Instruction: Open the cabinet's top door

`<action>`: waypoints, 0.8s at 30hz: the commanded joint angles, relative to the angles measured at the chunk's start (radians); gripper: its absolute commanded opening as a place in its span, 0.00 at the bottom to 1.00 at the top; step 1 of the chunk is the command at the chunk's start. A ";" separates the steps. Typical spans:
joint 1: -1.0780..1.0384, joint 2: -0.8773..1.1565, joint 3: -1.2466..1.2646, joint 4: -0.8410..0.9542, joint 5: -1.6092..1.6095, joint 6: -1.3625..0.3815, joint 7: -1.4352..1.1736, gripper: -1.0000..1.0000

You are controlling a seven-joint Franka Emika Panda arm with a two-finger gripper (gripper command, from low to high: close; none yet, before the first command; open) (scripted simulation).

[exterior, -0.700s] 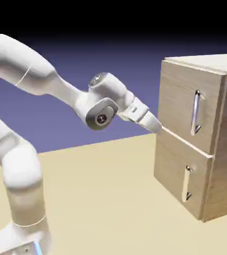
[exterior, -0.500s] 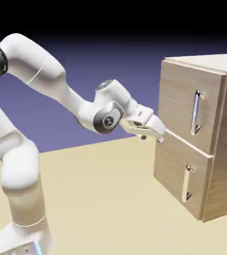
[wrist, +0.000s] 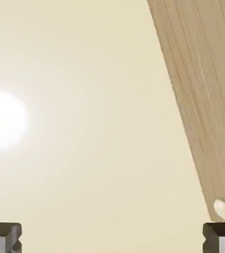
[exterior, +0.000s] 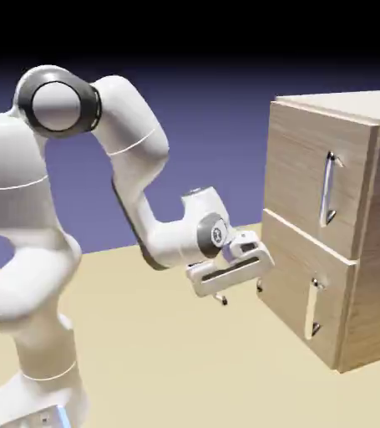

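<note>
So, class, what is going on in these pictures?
A white jointed robot arm is reaching toward a boxy light-wood-grain cabinet, but it is not handling anything. Its two-fingered claw is open and points down toward the pale tan tabletop, low beside the cabinet. The larger upper wooden door is closed, and its long silver bar handle is not gripped. The smaller lower wooden door is closed too.

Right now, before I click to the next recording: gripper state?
Gripper: open, its two fingertips wide apart, holding nothing.
</note>
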 commanded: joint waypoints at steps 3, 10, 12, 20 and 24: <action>-0.088 0.080 0.084 0.018 -0.131 -0.015 -0.059 0.50; -0.295 0.266 0.281 0.060 -0.435 -0.051 -0.196 0.50; -0.355 0.319 0.337 0.072 -0.522 -0.062 -0.235 0.50; -0.592 0.531 0.562 0.121 -0.870 -0.103 -0.392 0.50; -0.710 0.638 0.675 0.145 -1.044 -0.123 -0.470 0.50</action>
